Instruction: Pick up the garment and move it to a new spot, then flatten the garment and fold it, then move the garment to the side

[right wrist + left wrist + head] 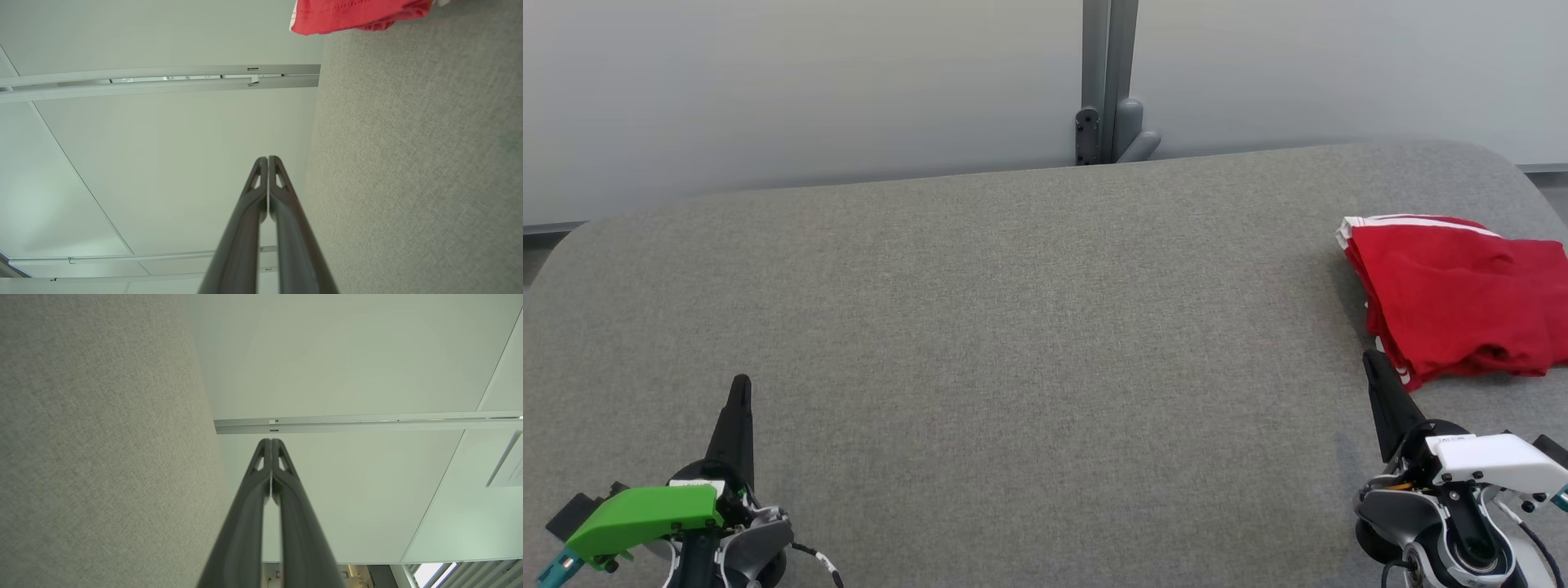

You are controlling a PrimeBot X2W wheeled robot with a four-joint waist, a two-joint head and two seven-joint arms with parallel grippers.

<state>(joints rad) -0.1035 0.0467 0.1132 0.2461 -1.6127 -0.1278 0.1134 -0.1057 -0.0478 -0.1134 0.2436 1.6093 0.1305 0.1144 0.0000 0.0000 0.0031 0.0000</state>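
Folded garment [1462,298] at 3 o'clock on tabletop [1013,327], seemingly already put aside. Closed, empty, parked: left hand [739,392] at 7, right hand [1374,366] at 5.

Your head camera sits high above the near edge of the grey table [1013,327], looking forward and down across it to the grey post [1107,82] beyond its far edge. Your left wrist camera lies low, close over the table and rolled sideways, so the table runs down its left side; it faces along the left gripper [270,440] toward that post. Your right wrist camera mirrors this, table on its right, facing along the right gripper [267,157]. All three views share table and post.
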